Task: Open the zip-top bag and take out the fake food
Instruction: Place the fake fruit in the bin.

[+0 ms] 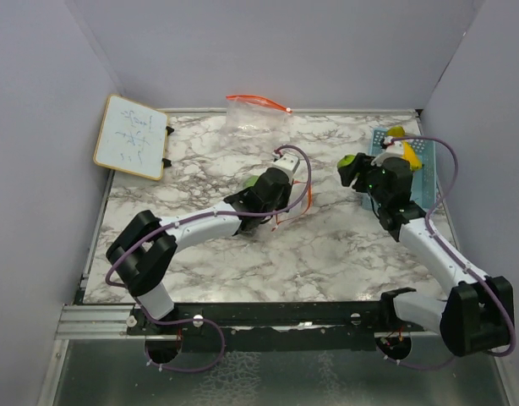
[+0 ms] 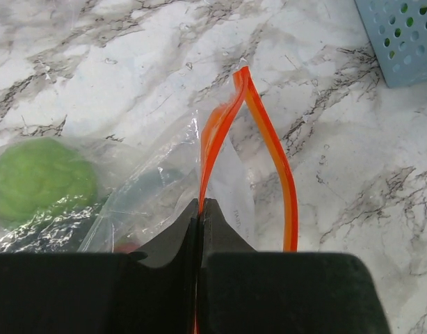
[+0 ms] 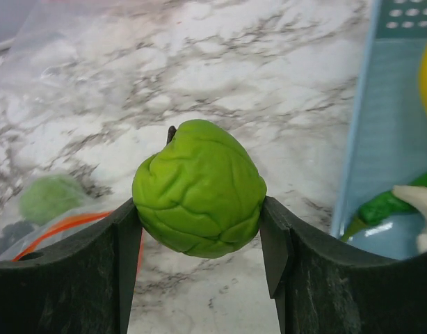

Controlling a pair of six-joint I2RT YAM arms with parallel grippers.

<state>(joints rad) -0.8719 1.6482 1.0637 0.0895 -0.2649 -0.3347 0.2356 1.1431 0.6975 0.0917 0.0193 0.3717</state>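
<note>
Lying on the counter (image 1: 327,245), the bag (image 2: 154,184) is pinched at its orange zip (image 2: 279,167) by the fully closed left tool (image 2: 202,207), while a green fruit (image 3: 198,181) is gripped between the right tool (image 3: 199,212) fingers.

White-grey marble surface (image 1: 327,245). Lying on it: clear zip-top bag (image 2: 130,202) mid-surface, orange zip strip raised; second clear bag (image 1: 255,114) at far edge; light-blue slotted basket (image 1: 424,169) far right; whiteboard (image 1: 133,135) far-left corner.

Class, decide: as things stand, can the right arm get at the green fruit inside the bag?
Probably not: the right gripper is full, shut on a lime-green fruit, and the bagged fruit lies under plastic.
</note>
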